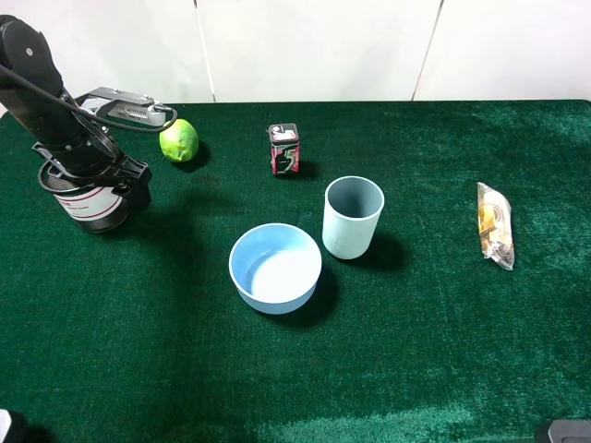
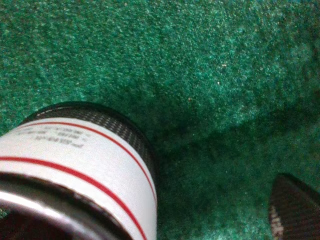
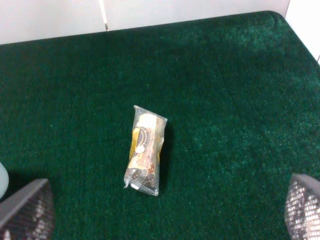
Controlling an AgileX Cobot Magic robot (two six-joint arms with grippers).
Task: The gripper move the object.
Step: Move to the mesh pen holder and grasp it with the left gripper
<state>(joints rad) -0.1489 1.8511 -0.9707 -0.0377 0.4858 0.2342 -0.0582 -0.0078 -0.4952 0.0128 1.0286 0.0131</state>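
The black wire-mesh pen cup (image 1: pixel 88 205) with a white, red-edged label band stands upright at the far left of the green table. My left gripper (image 1: pixel 95 177) hangs right over its top, jaws spread. In the left wrist view the cup (image 2: pixel 85 165) fills the near side, and one dark fingertip (image 2: pixel 295 210) stands well apart from its wall; the other finger is hidden. My right gripper (image 3: pixel 160 215) is open and empty, its two fingertips wide apart, held well above the table's right front (image 1: pixel 565 431).
A green lime (image 1: pixel 179 140) lies just behind the pen cup. A small dark red-marked box (image 1: pixel 283 149), a grey-blue cup (image 1: pixel 352 217) and a light blue bowl (image 1: pixel 275 268) sit mid-table. A clear snack packet (image 1: pixel 494 224) (image 3: pixel 145 149) lies at the right.
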